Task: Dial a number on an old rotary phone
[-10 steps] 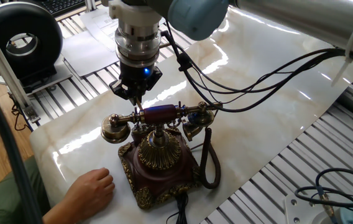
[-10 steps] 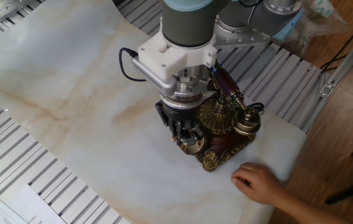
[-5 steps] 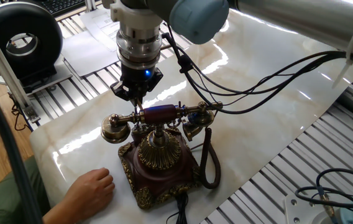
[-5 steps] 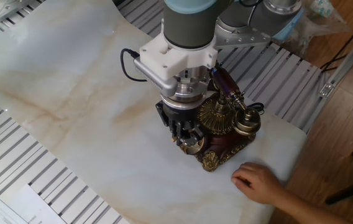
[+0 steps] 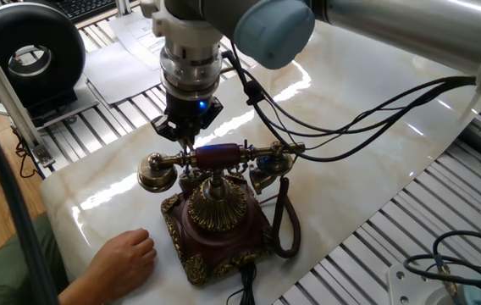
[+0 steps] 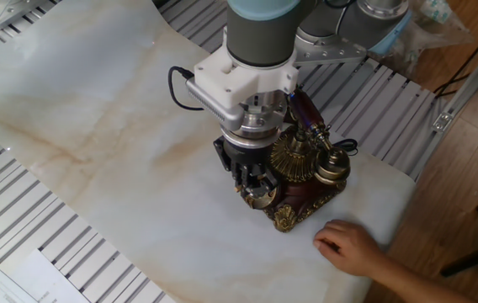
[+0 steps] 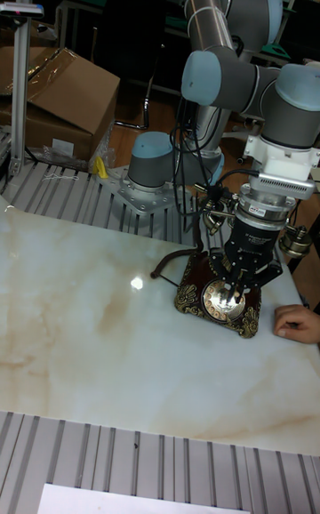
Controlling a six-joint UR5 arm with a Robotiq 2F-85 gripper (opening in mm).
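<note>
The old rotary phone (image 5: 217,222) stands on the marble sheet, a maroon base with brass trim, a brass dome and its handset (image 5: 215,156) on the cradle. Its dial (image 7: 222,298) faces the tall fixed view. My gripper (image 5: 187,144) points straight down just behind the handset. Its fingers are drawn together to a tip that rests on the dial's right part (image 7: 233,288). From the other fixed view, the gripper (image 6: 252,180) hides most of the dial, with the phone (image 6: 302,189) just to its right. The jaws stand shut with nothing held between them.
A person's hand (image 5: 127,257) rests loosely curled on the sheet beside the phone's base, also visible in the other views (image 6: 348,246) (image 7: 298,322). The phone's dark cord (image 5: 289,222) loops to the right. Arm cables (image 5: 359,110) hang above the sheet. A black round device (image 5: 27,52) stands far left.
The gripper has barely moved over the dial. The phone and the person's hand have stayed where they were.
</note>
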